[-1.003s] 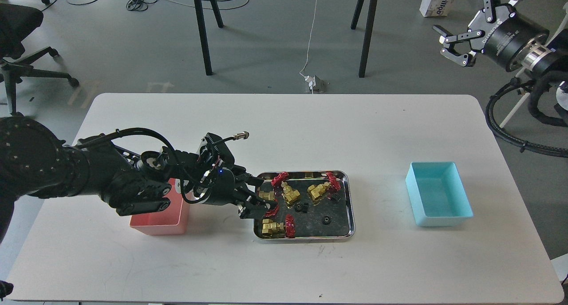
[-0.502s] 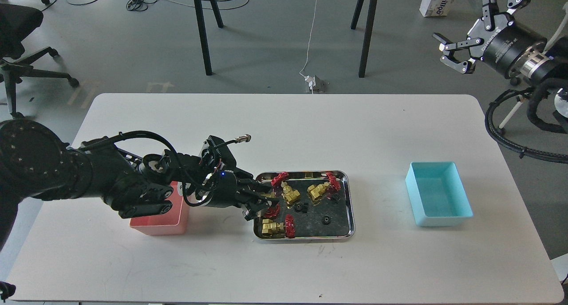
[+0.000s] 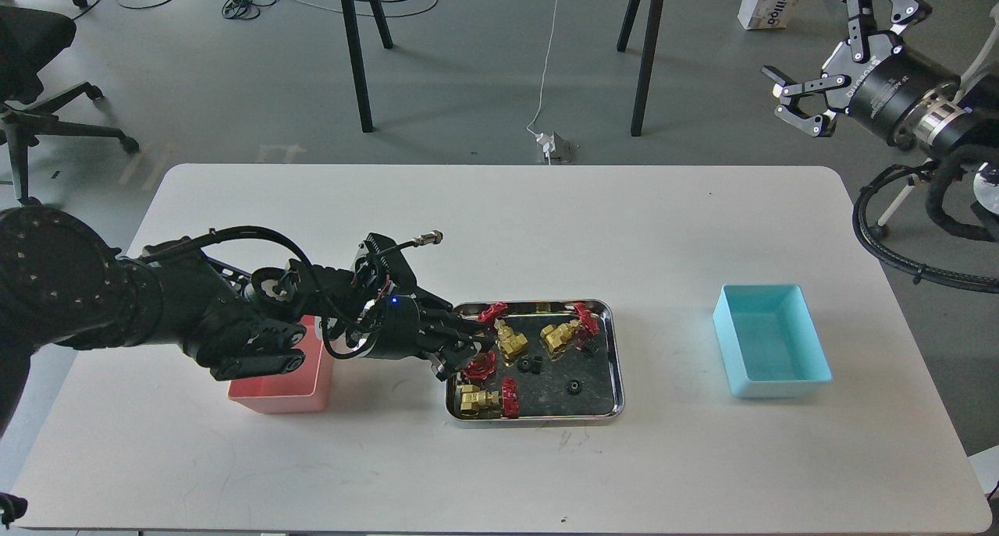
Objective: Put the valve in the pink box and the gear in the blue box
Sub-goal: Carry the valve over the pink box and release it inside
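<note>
Left gripper (image 3: 468,350), black and two-fingered, reaches into the shiny steel tray (image 3: 616,364) with its fingers clamped around a brass-gold valve with a red spoked handwheel (image 3: 478,367) at the tray's left side. I judge this as the valve pick; next comes a lift clear of the rim and a carry left to the salmon-pink plastic bin (image 3: 312,384) just beside the tray. Tiny black gears (image 3: 574,386) lie in the tray; the light blue plastic bin (image 3: 769,353) stands well apart. Right gripper (image 3: 808,99) hangs spread, holding nothing
</note>
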Controlling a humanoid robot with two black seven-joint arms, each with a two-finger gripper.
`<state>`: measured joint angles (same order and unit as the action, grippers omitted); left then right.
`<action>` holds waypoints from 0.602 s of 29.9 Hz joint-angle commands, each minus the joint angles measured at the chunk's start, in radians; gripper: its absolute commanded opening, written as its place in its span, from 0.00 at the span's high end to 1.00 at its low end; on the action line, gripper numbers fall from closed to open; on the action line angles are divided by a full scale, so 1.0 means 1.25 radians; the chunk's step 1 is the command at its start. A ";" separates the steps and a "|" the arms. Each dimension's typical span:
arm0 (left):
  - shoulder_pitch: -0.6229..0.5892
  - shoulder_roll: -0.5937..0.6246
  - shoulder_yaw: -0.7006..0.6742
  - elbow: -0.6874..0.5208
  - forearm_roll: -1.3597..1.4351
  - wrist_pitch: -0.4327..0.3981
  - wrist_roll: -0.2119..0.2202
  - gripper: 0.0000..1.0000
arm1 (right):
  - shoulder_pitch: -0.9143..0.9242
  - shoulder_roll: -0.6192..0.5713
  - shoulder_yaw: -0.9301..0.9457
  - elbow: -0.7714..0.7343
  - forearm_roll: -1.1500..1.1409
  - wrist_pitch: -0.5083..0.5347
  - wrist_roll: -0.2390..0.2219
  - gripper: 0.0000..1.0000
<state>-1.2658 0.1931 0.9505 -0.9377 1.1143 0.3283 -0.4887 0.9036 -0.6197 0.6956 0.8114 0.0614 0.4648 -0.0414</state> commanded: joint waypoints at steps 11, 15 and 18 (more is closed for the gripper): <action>-0.098 0.223 -0.084 -0.186 -0.001 0.005 0.000 0.88 | 0.175 0.027 0.024 0.009 0.000 -0.291 -0.009 0.00; -0.138 0.347 -0.122 -0.243 -0.001 0.004 0.000 0.87 | 0.196 0.055 0.024 0.010 0.000 -0.301 -0.007 0.00; -0.142 0.425 -0.120 -0.252 0.038 0.004 0.000 0.87 | 0.176 0.056 0.024 0.012 0.000 -0.301 -0.007 0.00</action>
<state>-1.4367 0.6333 0.8026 -1.2386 1.1178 0.3337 -0.4884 1.1430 -0.5537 0.7257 0.8242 0.0615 0.0907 -0.0513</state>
